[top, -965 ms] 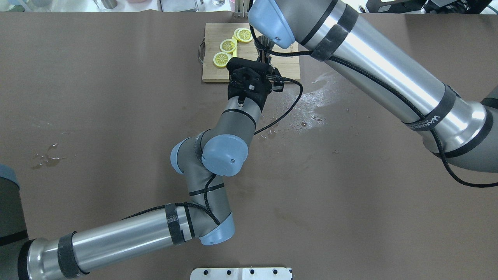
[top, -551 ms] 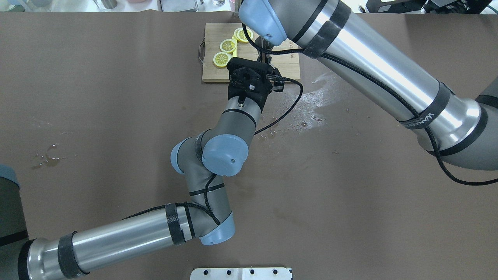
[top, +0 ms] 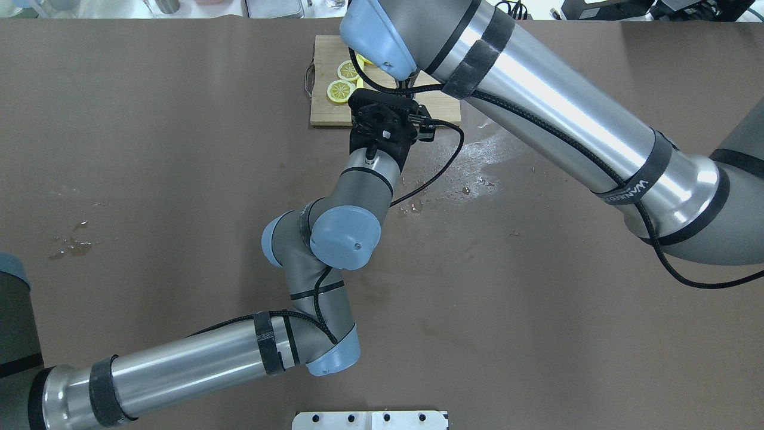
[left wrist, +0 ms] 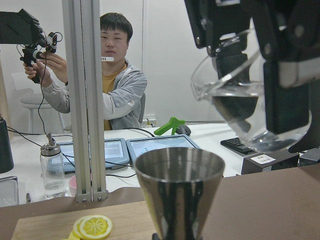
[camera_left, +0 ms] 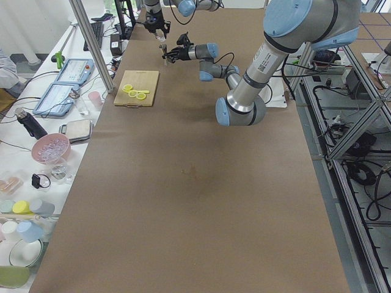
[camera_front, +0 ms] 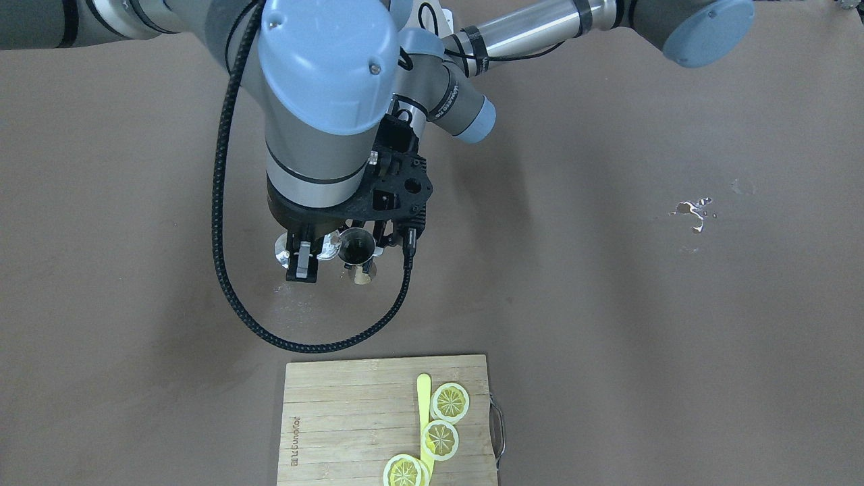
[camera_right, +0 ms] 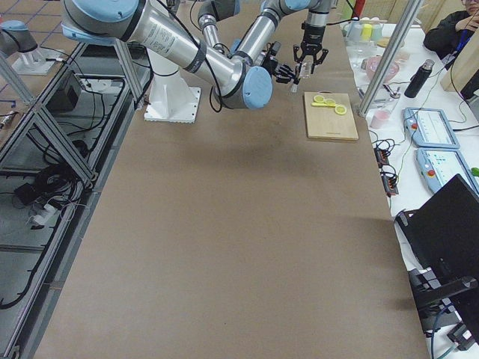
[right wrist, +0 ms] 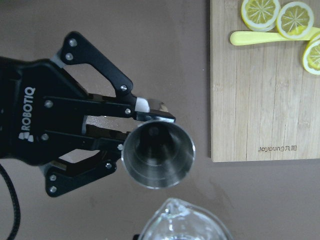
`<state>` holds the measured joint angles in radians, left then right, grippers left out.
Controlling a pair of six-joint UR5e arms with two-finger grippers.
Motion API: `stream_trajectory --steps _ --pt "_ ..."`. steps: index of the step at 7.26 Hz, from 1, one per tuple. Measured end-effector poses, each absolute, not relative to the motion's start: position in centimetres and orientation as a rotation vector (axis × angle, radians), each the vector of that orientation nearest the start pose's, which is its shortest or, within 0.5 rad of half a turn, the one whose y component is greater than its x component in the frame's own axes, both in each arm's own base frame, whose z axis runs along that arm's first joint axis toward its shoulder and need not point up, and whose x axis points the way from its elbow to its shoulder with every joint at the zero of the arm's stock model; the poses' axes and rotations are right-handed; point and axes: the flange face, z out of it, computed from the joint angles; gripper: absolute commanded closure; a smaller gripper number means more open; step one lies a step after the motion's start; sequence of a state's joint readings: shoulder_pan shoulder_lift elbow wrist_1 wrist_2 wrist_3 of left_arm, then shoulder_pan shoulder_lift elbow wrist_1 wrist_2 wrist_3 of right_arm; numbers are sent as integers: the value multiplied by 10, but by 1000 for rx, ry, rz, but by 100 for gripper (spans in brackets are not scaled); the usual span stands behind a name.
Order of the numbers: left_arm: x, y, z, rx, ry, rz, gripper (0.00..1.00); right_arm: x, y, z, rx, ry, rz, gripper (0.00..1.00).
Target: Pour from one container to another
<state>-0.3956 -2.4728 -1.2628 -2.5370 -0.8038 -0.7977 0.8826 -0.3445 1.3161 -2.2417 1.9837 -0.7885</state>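
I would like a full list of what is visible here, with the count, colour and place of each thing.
glass cup: one, clear, tilted in the right tool, higher than the jigger and beside its mouth
jigger: one, silver, upright in the left tool
cutting board: one, light wood, on the table's operator side
lemon slices: at least three, yellow, on the board
stick: one, yellow, on the board beside the slices
wet patches: several, on the brown table
people: two, one in a grey jacket, one in black, beyond the table
right tool: black, shut on the glass cup
left tool: black, shut on the jigger
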Motion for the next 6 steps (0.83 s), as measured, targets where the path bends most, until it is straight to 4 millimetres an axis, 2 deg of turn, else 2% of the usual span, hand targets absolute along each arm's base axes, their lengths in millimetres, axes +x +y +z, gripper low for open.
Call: stream_trajectory --steps 2,6 --pt "597 -469 108 1296 884 -298 100 -413 -630 38 320 -415 -1519 100" --pt "597 -469 108 1296 884 -297 100 -425 -640 35 275 -391 -1533 100"
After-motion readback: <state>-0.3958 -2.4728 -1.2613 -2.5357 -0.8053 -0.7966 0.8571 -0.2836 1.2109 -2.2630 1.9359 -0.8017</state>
